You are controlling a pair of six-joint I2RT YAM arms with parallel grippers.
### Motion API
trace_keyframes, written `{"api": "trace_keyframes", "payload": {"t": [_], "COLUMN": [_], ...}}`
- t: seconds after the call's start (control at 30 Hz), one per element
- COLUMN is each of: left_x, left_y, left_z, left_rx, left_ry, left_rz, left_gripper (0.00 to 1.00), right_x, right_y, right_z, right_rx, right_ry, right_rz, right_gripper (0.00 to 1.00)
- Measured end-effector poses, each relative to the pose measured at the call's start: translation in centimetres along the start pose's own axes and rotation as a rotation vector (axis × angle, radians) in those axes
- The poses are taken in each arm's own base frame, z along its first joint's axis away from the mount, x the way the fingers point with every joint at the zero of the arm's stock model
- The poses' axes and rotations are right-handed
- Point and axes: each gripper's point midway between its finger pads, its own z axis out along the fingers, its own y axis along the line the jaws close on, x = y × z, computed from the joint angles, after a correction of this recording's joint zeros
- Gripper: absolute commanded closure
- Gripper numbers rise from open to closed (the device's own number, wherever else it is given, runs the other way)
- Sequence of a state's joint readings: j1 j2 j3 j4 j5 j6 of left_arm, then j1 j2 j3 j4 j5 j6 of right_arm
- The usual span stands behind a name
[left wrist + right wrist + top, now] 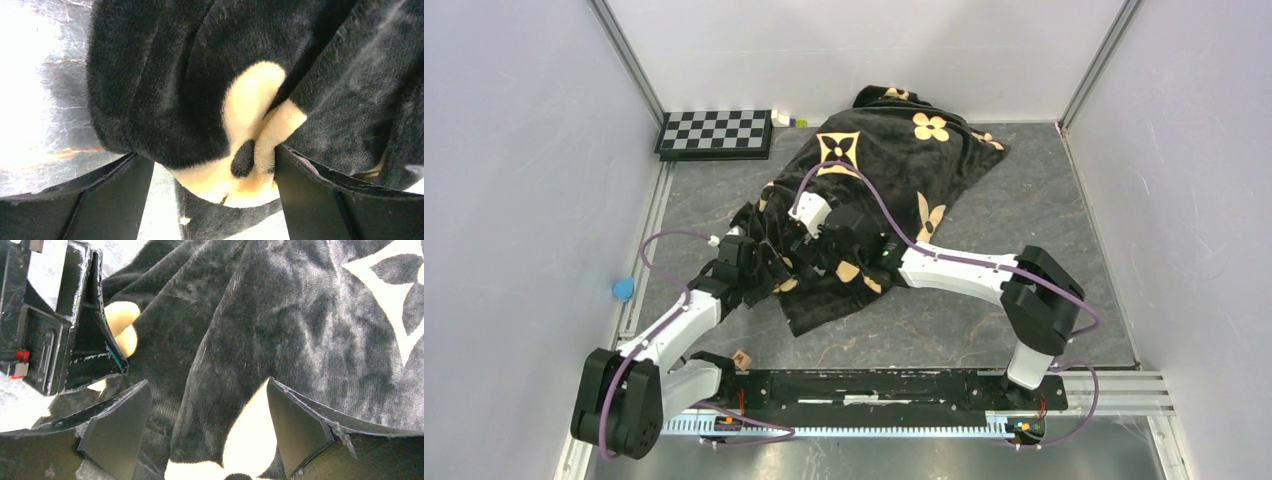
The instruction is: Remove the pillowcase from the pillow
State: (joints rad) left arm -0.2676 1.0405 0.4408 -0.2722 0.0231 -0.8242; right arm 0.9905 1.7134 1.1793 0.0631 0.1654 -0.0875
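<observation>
The pillowcase [894, 170], black velvety fabric with tan flower and star prints, lies bunched across the middle of the table. The pillow is hidden inside it. My left gripper [774, 268] is at the pillowcase's near-left edge. In the left wrist view it [212, 155] is open wide, with a fold of the pillowcase [250, 125] bulging between the jaws and touching the right finger [320, 195]. My right gripper [810, 240] is just beyond it, over the fabric. In the right wrist view it [209, 384] is open, its fingers [117, 432] hovering above the pillowcase [300, 315]. The left gripper [55, 335] shows close by at the upper left.
A black-and-white checkerboard [715, 133] lies at the back left, with a small white and yellow object [788, 120] beside it. A small blue object [624, 289] lies by the left wall. A small tan block [742, 358] sits near the front rail. Walls enclose the table.
</observation>
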Motion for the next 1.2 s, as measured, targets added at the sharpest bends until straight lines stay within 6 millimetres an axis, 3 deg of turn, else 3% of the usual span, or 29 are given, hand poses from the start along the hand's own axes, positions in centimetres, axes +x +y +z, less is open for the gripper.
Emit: {"api": "trace_keyframes", "payload": {"t": [0.07, 0.2, 0.27, 0.33, 0.37, 0.6, 0.73, 0.9, 1.0, 1.07, 1.2], "left_x": [-0.1, -0.3, -0.5, -0.7, -0.8, -1.6, -1.7, -1.1, -0.9, -0.6, -0.9], "left_y": [0.0, -0.5, -0.9, -1.3, -1.5, -1.9, -1.9, -1.3, -1.1, -0.8, -1.4], "left_z": [0.4, 1.0, 1.2, 1.2, 1.2, 0.6, 0.2, 0.2, 0.2, -0.1, -1.9], "left_rx": [-0.008, 0.005, 0.016, 0.025, 0.029, 0.042, 0.057, 0.041, 0.032, 0.022, 0.047], "left_ry": [0.003, 0.004, 0.003, 0.005, 0.002, -0.025, -0.042, -0.028, -0.020, -0.011, -0.020], "left_rz": [-0.009, -0.024, -0.033, -0.040, -0.043, -0.045, -0.049, -0.052, -0.053, -0.053, -0.054], "left_gripper": [0.12, 0.50, 0.74, 0.92, 0.97, 0.98, 0.98, 0.98, 0.98, 0.98, 0.97], "right_x": [0.0, 1.8, 2.8, 3.4, 3.5, 3.7, 3.7, 4.3, 4.6, 5.0, 5.9], "right_y": [0.1, -0.5, -0.7, -0.9, -1.1, -3.8, -7.4, -13.8, -16.1, -17.0, -16.8], "right_z": [0.8, 1.8, 2.2, 2.3, 2.2, 1.7, 0.3, -3.3, -4.7, -5.4, -6.1], "right_rx": [0.020, 0.064, 0.082, 0.096, 0.105, 0.237, 0.320, 0.460, 0.511, 0.532, 0.528], "right_ry": [0.014, 0.068, 0.094, 0.114, 0.118, 0.136, 0.134, 0.122, 0.113, 0.115, 0.129], "right_rz": [-0.021, -0.044, -0.054, -0.060, -0.063, -0.062, -0.013, 0.078, 0.121, 0.141, 0.147], "right_gripper": [0.12, 0.18, 0.21, 0.30, 0.35, 0.85, 0.89, 0.90, 0.94, 0.96, 0.96]}}
